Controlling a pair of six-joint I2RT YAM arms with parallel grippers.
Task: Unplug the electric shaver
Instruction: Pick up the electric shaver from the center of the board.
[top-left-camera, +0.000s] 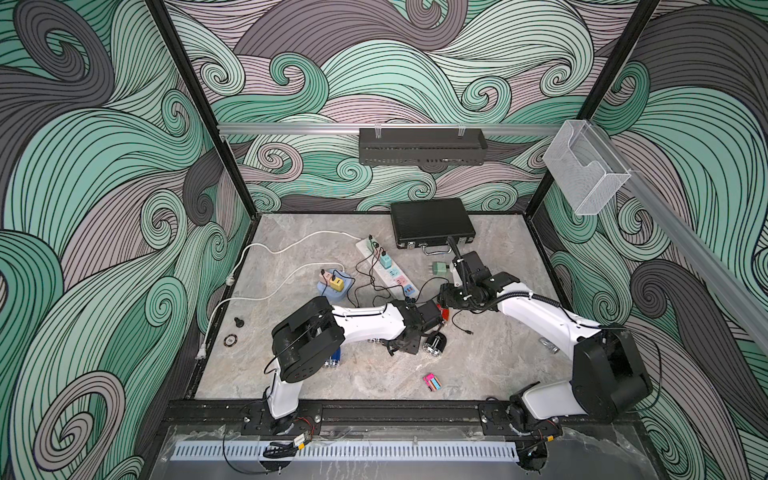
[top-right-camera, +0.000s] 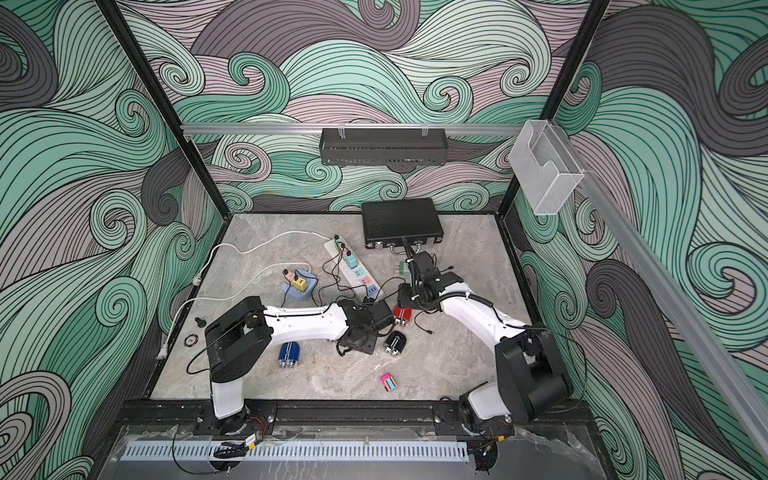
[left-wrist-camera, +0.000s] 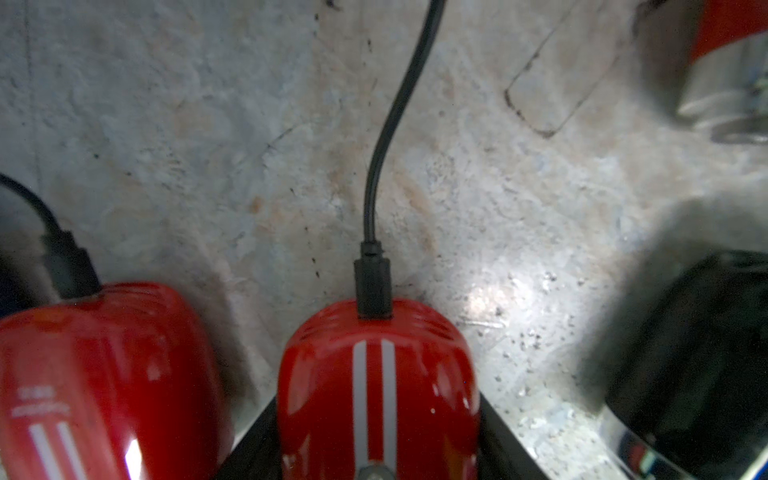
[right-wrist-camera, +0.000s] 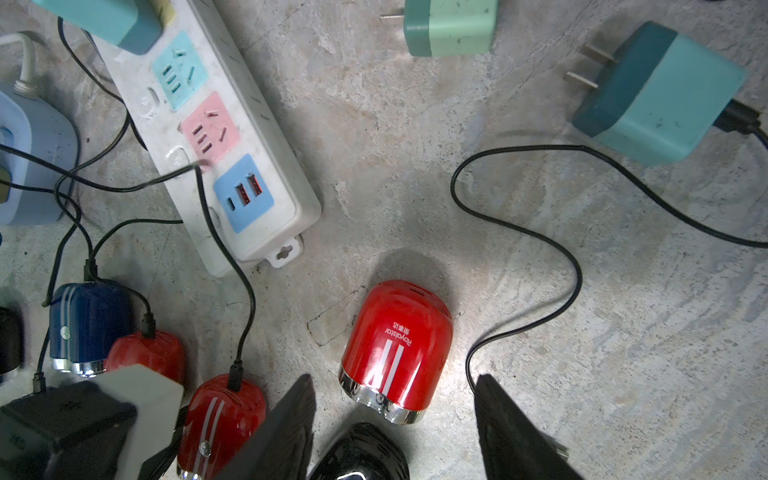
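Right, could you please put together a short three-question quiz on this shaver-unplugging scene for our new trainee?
1. True or false: a black cable is plugged into the red shaver that sits between the fingers of the left gripper.
2. Which colour is the panel of the power strip that holds the USB ports? A pink, B blue, C teal.
3. Fill in: the lettered shaver lying before the open right gripper has ____ cable plugged in.
Key: 1 true; 2 B; 3 no.
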